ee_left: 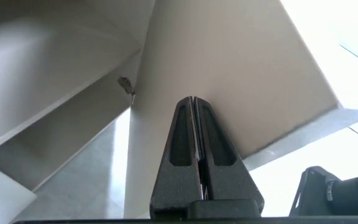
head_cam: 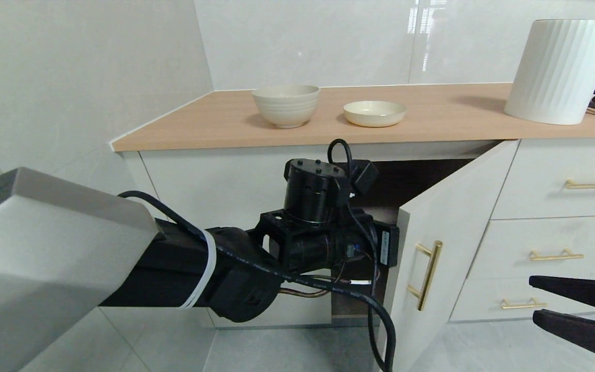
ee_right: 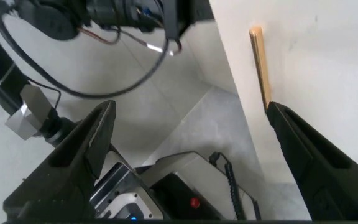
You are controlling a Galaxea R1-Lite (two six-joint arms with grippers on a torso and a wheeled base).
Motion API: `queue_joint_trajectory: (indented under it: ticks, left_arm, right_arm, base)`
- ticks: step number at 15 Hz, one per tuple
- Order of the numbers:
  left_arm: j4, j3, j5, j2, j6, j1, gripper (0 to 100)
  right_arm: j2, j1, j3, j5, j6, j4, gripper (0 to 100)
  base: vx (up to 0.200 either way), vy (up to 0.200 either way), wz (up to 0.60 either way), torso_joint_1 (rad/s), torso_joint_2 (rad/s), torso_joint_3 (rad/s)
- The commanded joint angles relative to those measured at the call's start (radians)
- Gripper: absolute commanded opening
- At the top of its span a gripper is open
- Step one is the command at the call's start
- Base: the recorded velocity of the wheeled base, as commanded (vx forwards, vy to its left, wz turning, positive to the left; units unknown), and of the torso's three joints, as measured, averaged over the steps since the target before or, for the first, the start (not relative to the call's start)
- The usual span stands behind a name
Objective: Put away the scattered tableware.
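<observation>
The bowl [head_cam: 285,105] and shallow dish [head_cam: 374,112] sit side by side toward the left end of the table [head_cam: 199,124]. They are likely glazed ceramic (rigid, slick, chippable) and best pinched over the rim. The left gripper [ee_left: 192,99] has its jaws pressed together and empty; the right gripper [head_cam: 532,298] has its jaws spread wide.

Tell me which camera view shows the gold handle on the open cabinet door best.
The head view: the handle appears whole, standing upright on the open door, with both mounts visible. The right wrist view catches just one stretch of its bar, close beside the open right gripper.
</observation>
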Motion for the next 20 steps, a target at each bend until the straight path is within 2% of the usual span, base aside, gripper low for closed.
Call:
queue_joint_trajectory:
  ticks: [1, 5, 7, 15, 17, 19, 20]
  left_arm:
    - [0.004, -0.011, 0.001, 0.016, -0.001, -0.025, 0]
    - [0.002, -0.021, 0.004, 0.038, 0.000, -0.085, 0]
    - [0.004, -0.047, 0.024, 0.056, -0.001, -0.111, 0]
    - [-0.001, -0.077, 0.047, 0.081, -0.001, -0.180, 0]
    - [0.007, -0.141, 0.048, 0.114, 0.000, -0.242, 0]
    - [0.016, -0.230, 0.078, 0.168, 0.000, -0.292, 0]
    - [0.027, -0.262, 0.141, 0.177, -0.001, -0.315, 0]
  right_arm:
    - [-0.032, 0.002, -0.001, 0.000, -0.001, 0.001, 100]
    - [-0.061, 0.005, -0.004, 0.000, -0.003, 0.001, 100]
    - [-0.094, 0.006, -0.007, 0.000, -0.003, 0.001, 100]
    - [-0.164, 0.008, -0.061, 0.002, -0.001, 0.034, 100]
    - [-0.179, 0.009, -0.083, 0.002, -0.003, 0.050, 100]
    - [-0.183, 0.009, -0.093, 0.002, -0.003, 0.067, 100]
    - [-0.183, 0.013, -0.092, 0.002, -0.001, 0.068, 100]
  base:
    - [0.000, 0.000, 0.00, 0.000, 0.00, 0.000]
    - [0.000, 0.000, 0.00, 0.000, 0.00, 0.000]
    - [0.000, 0.000, 0.00, 0.000, 0.00, 0.000]
    - [0.000, 0.000, 0.00, 0.000, 0.00, 0.000]
    - [0.000, 0.000, 0.00, 0.000, 0.00, 0.000]
    - [0.000, 0.000, 0.00, 0.000, 0.00, 0.000]
    - [0.000, 0.000, 0.00, 0.000, 0.00, 0.000]
